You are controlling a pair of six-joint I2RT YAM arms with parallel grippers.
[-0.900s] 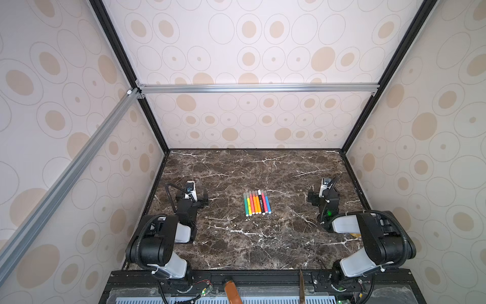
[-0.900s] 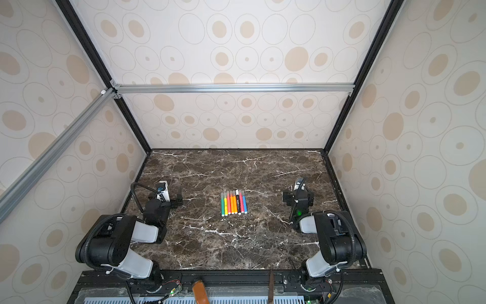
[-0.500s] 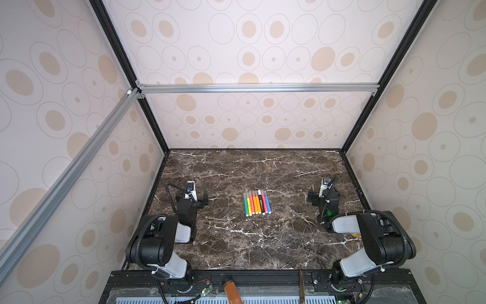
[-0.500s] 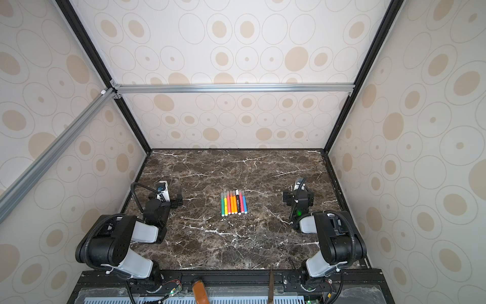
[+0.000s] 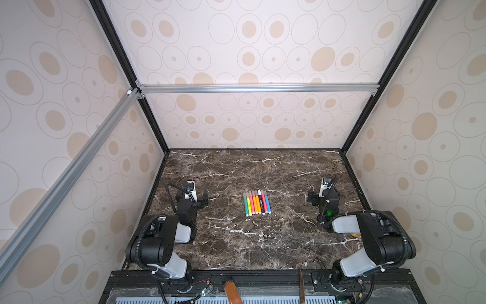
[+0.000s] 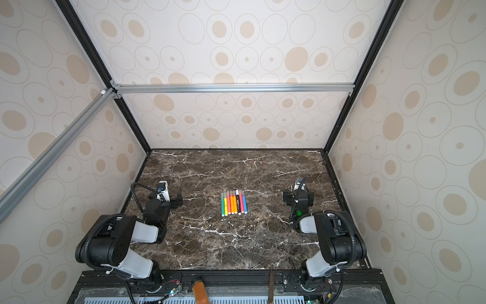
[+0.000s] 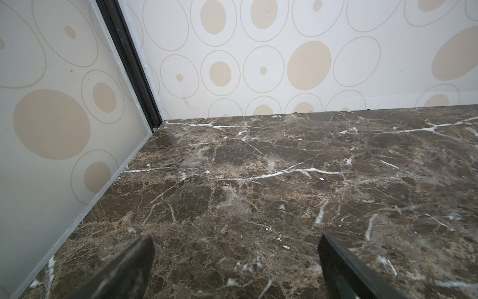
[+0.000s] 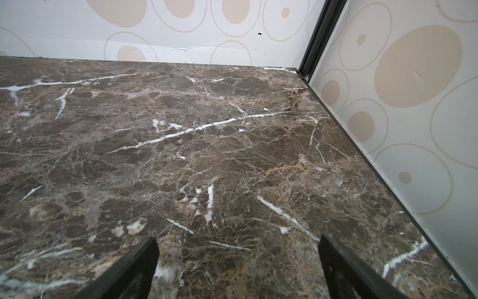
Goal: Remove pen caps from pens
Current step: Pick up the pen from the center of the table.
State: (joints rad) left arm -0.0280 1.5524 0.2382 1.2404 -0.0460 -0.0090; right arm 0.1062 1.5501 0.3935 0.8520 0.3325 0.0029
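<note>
Surrounding pens (capped): marble tabletop

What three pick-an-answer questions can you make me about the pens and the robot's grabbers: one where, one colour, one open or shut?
1. Where do the pens lie?
A. In a row at the middle of the table
B. Against the back wall
C. Heaped by a side wall

2. Which colour is the pen at the row's end nearest the right gripper?
A. Green
B. Blue
C. Black

3. How are the left gripper and the right gripper?
A. Both shut on pens
B. One holds a cap
C. Both open and empty

Answers:
1 A: both top views show the row mid-table.
2 B: the blue pen ends the row on that side.
3 C: each wrist view shows jaws wide apart, nothing between.
</note>
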